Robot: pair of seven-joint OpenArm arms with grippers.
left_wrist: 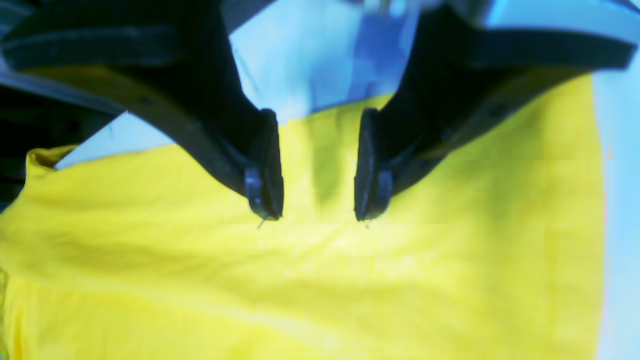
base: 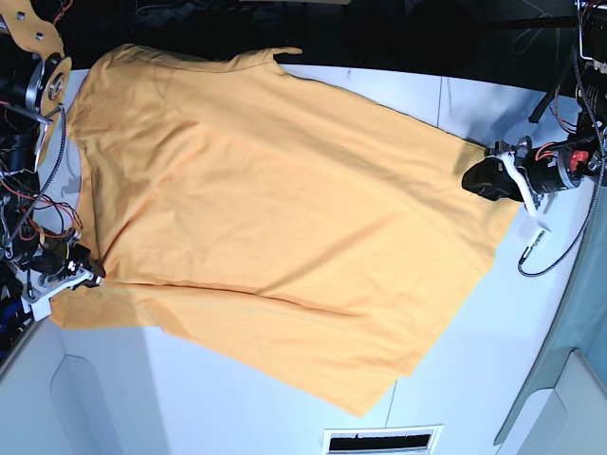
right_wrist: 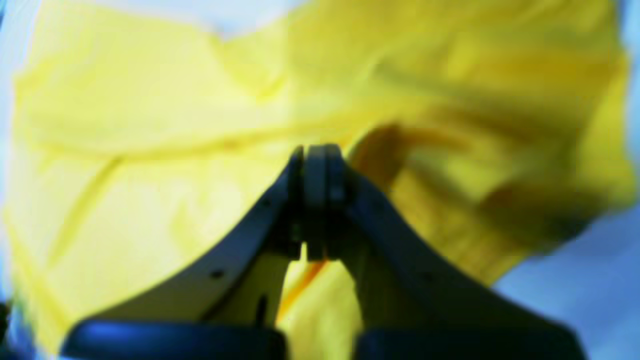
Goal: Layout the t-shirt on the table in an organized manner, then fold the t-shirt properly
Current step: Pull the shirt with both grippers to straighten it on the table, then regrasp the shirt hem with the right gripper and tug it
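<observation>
Shirt: our shirt (base: 275, 218) lies spread on the table (base: 531, 332), a bit crooked, with soft wrinkles.
Long way: it runs slantwise, from the far corner by our right arm to the near edge.
Left gripper (left_wrist: 318, 200): spread apart, holding nothing, just above the shirt's edge.
Right gripper (right_wrist: 316, 165): pressed together; we think it pinches the shirt's edge.
Nearer arm: both sit at shirt edges, on opposite sides.
Boxes or bins: we see none.
</observation>
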